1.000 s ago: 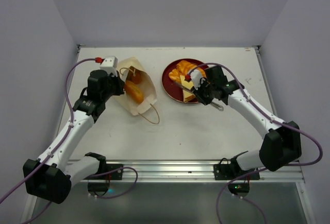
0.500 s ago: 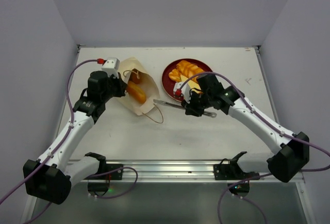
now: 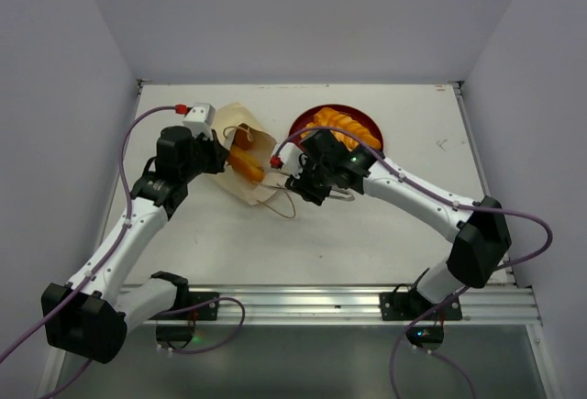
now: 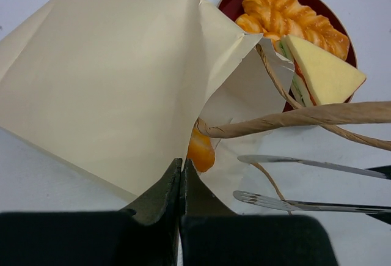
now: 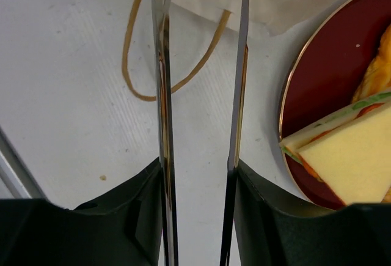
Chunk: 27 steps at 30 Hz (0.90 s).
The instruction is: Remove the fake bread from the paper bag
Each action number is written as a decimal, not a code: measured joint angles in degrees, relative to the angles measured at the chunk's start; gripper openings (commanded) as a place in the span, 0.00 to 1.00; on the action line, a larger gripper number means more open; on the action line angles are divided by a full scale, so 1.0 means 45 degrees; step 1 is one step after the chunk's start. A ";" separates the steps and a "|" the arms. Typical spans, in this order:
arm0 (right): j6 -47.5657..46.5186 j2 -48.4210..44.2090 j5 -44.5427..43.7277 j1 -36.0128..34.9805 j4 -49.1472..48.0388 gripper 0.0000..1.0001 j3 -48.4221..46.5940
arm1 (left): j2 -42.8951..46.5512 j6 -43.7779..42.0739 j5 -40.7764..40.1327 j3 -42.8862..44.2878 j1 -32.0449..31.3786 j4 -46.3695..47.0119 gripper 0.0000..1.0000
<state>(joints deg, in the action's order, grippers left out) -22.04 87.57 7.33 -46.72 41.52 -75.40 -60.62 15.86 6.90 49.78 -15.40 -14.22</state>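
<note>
1. The bench (image 3: 385, 234) carries everything; both arms reach over it from the near edge.
2. The bag (image 3: 234, 116) lies on its side in the far-left part of the bench, with its mouth turned toward the plate.
3. The plate (image 3: 370, 124) is near the middle of the far edge, just beside the bag's mouth.
4. The left gripper (image 4: 182, 165) is at the left edge of the bag. Its fingers are pressed together and seem to pinch the paper there.
5. The right gripper (image 5: 198, 174) is between bag and plate. Its fingers hold the tongs from both sides.
6. The tongs (image 5: 162, 95) have their two blades apart, and the tips are at the bag's mouth.
7. A long roll (image 4: 293, 15) and a sandwich slice (image 4: 324, 73) lie on the plate, touching each other.
8. An orange roll (image 4: 200, 150) is inside the bag, partly hidden by paper.
9. One cord handle (image 4: 293, 118) hangs across the mouth; the other (image 5: 131, 64) lies as a loop on the bench.
</note>
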 measured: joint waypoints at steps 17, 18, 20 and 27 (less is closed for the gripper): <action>0.0661 0.2458 -0.2157 -0.0981 -0.0432 0.56 -0.1651 | 0.0049 0.0005 0.0141 -0.0209 0.0000 0.0175 0.00; 0.0665 0.2623 -0.2254 -0.1030 -0.0471 0.56 -0.1710 | 0.0049 0.0005 0.0141 -0.0209 0.0000 0.0194 0.00; 0.0680 0.2968 -0.2477 -0.1112 -0.0486 0.56 -0.1792 | 0.0049 0.0005 0.0141 -0.0209 0.0000 0.0199 0.00; 0.0714 0.3857 -0.3487 -0.1438 -0.0476 0.54 -0.2025 | 0.0053 0.0010 0.0141 -0.0209 0.0000 0.0228 0.00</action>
<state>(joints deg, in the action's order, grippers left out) -18.83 104.92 -8.36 -53.19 39.38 -84.51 -60.38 15.90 7.53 48.84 -15.40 -13.19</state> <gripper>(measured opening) 0.559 0.005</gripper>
